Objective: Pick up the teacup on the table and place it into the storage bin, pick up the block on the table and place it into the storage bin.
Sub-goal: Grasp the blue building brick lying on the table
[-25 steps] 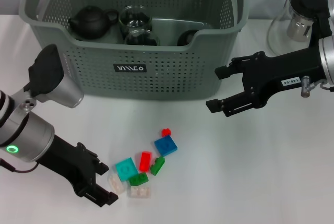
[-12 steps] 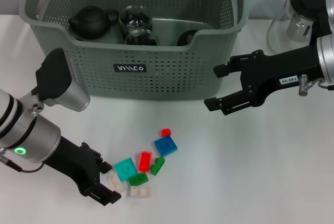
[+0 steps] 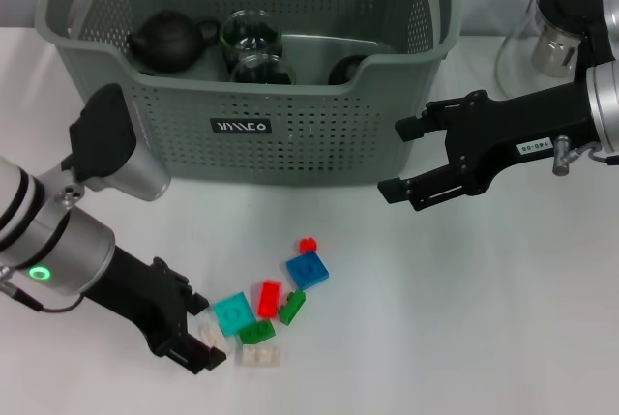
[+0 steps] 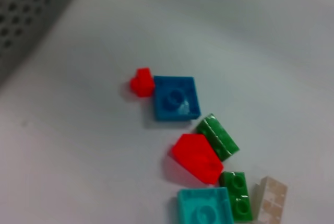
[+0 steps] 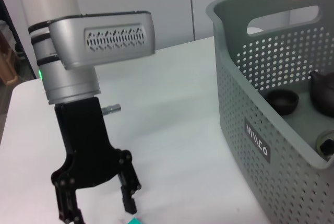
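The grey-green storage bin (image 3: 251, 110) stands at the back of the white table, and a small black teacup (image 3: 345, 69) sits inside it. Several blocks lie in front: small red (image 3: 308, 244), blue (image 3: 307, 269), red (image 3: 269, 298), teal (image 3: 233, 313), two green, two clear. My left gripper (image 3: 201, 335) is low at the cluster's left edge, open, with a clear block (image 3: 215, 340) between its fingers. The left wrist view shows the blue block (image 4: 176, 97) and the red one (image 4: 197, 157). My right gripper (image 3: 397, 161) hangs open and empty by the bin's front right corner.
A black teapot (image 3: 172, 38) and glass cups (image 3: 250, 33) also sit in the bin. A glass pitcher (image 3: 551, 38) stands at the back right. The right wrist view shows the left gripper (image 5: 96, 205) spread over the table beside the bin (image 5: 271, 104).
My left gripper has barely moved, and its fingers still flank the clear block. The right gripper has shifted only slightly left.
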Motion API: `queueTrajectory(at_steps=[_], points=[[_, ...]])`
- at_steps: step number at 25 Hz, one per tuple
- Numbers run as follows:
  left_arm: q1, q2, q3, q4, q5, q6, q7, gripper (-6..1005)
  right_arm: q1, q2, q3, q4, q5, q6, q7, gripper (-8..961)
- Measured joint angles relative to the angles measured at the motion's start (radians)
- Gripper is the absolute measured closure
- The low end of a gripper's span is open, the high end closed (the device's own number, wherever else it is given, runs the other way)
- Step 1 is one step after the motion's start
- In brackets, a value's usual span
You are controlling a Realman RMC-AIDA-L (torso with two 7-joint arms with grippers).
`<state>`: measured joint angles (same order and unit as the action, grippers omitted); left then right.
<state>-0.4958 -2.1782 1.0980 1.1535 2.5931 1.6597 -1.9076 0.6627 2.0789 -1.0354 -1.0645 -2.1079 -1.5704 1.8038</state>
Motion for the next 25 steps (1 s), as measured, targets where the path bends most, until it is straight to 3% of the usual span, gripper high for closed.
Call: queueTrajectory(at_steps=[13,18,25], points=[[0.007,0.0,-0.06,0.12,-0.024,0.055,0.058,217,0.005,-0.005,-0.012,0.022,-0.008,-0.033,-0.015,96],[0.009,0.006,-0.174,0.085,-0.183,0.097,0.178,217,0.012,0.0,-0.05,0.038,-0.054,-0.047,-0.033,103],[0.01,0.027,-0.411,-0.107,-0.402,0.191,0.426,218,0.041,0.012,-0.113,0.042,-0.123,-0.03,-0.034,112]])
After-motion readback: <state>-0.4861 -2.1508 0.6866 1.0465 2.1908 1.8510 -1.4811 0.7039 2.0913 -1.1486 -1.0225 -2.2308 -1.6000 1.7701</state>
